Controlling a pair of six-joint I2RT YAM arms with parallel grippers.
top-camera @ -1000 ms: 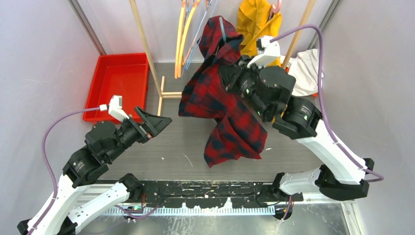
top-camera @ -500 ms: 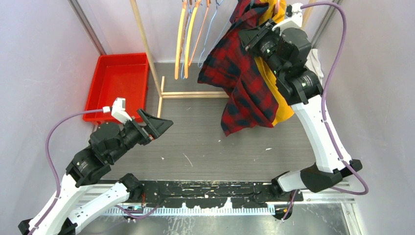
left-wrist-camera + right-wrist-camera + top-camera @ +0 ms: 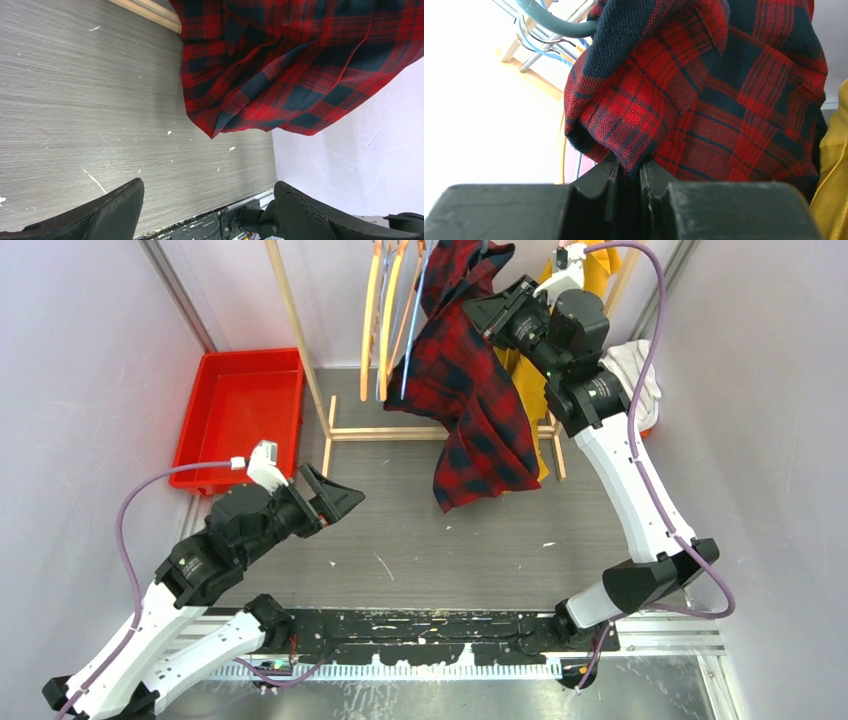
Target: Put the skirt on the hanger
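The red and dark blue plaid skirt hangs high at the back, by the wooden rack's hangers. My right gripper is shut on a fold of the skirt near its top. A grey-blue hanger curves into the skirt's upper edge in the right wrist view. Orange and blue hangers hang just left of the skirt. My left gripper is open and empty, well above the table at the left. The skirt's lower hem hangs in front of it in the left wrist view.
A red bin stands at the back left. A yellow garment hangs behind my right arm. A white cloth lies at the back right. The wooden rack's base lies across the grey table under the skirt.
My right arm has carried the skirt back to the rack, then a little leftward toward the hangers. My left arm shifted slightly right.
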